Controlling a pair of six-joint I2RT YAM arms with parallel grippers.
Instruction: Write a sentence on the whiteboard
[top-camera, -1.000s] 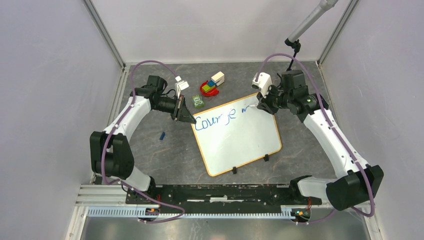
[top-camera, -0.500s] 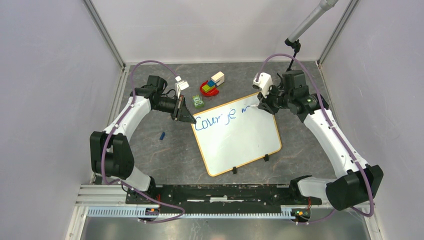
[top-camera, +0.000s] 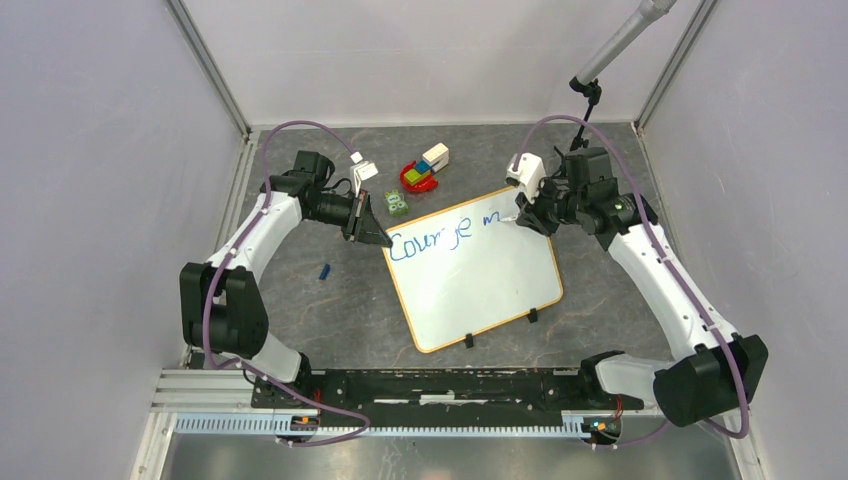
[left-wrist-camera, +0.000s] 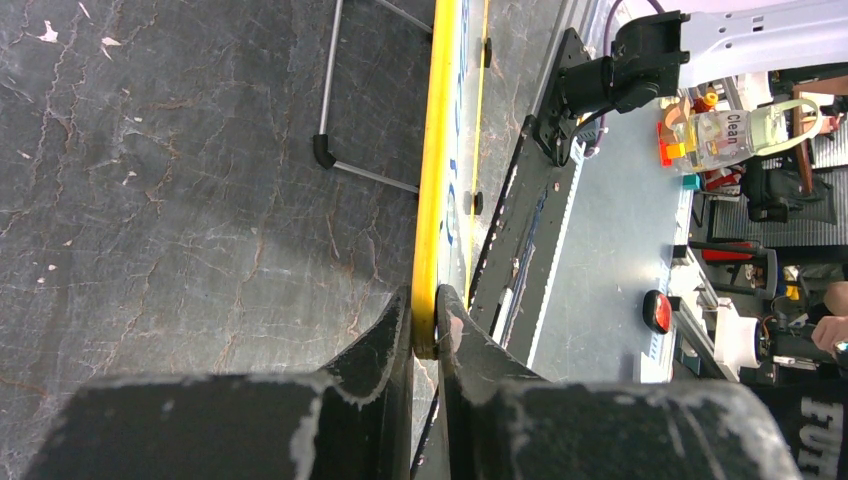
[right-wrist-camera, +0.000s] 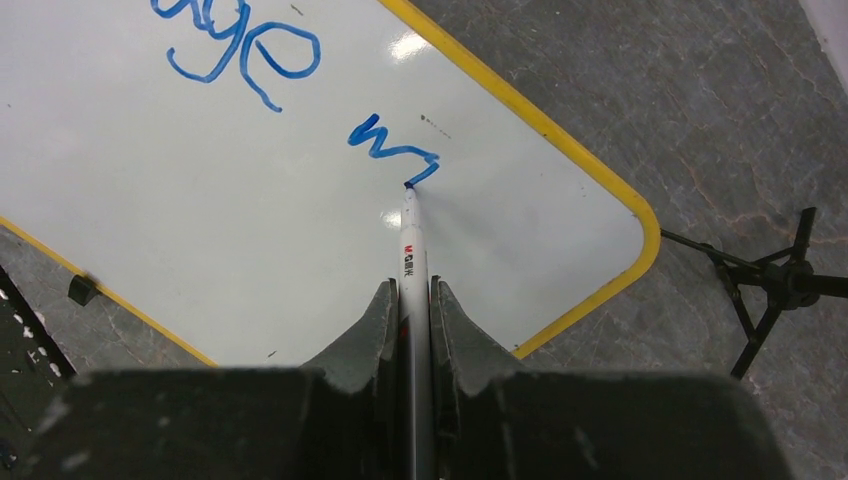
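Observation:
The whiteboard (top-camera: 490, 280) lies tilted on the dark table, yellow-rimmed, with two black clips on its near edge. Blue writing (top-camera: 430, 240) reads "Courage" followed by a started "m" (top-camera: 492, 217). My left gripper (top-camera: 380, 238) is shut on the board's far-left rim, seen edge-on as a yellow strip (left-wrist-camera: 437, 200) in the left wrist view, between the fingers (left-wrist-camera: 395, 335). My right gripper (top-camera: 522, 213) is shut on a white marker (right-wrist-camera: 412, 260) whose tip touches the end of the blue "m" stroke (right-wrist-camera: 392, 148). The board (right-wrist-camera: 200, 200) fills much of the right wrist view.
A small pile of coloured toy blocks (top-camera: 422, 170) and a green piece (top-camera: 397, 204) lie behind the board. A small blue object (top-camera: 324, 271) lies left of the board. A black stand (top-camera: 590, 95) rises at the back right; its legs show in the right wrist view (right-wrist-camera: 770, 280).
My right gripper has shifted slightly right with the marker, lengthening the "m" stroke. The left arm and the board have not moved.

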